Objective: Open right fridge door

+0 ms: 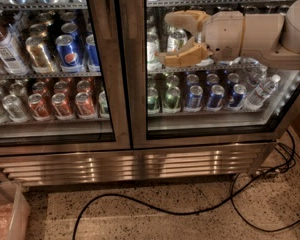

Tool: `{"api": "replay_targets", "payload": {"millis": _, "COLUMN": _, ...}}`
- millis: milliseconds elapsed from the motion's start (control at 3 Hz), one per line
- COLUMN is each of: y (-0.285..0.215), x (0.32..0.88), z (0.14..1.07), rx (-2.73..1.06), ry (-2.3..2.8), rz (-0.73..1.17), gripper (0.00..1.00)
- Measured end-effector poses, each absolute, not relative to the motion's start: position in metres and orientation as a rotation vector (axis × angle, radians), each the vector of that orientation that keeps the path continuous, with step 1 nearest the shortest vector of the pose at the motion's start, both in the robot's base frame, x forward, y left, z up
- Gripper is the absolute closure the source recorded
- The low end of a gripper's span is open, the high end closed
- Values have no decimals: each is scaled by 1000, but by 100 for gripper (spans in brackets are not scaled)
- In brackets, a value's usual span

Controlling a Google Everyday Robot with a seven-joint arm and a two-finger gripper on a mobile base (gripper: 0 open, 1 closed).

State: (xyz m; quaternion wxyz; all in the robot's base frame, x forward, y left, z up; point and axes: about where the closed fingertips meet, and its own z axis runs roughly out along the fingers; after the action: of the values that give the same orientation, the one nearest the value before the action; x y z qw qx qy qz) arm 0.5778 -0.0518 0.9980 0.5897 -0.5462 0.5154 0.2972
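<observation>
Matt plastic end effector [165,39] at glossy-glass (brushed steel-framed) right fridge door [137,115].
</observation>
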Motion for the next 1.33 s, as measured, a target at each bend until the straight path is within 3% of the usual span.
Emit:
{"api": "replay_targets", "payload": {"millis": 333, "y": -45, "x": 581, "z": 996, "rx": -1269, "ry": 1180, "rz": 725, "gripper": 37}}
{"api": "replay_targets", "payload": {"millis": 1000, "y": -31, "x": 586, "z": 1005, "rx": -1290, "ry": 1121, "rz": 752, "gripper": 36}}
{"api": "replay_targets", "payload": {"millis": 1333, "y": -20, "x": 590, "z": 1025, "rx": -1325, "ry": 1058, "rz": 733, "gripper": 29}}
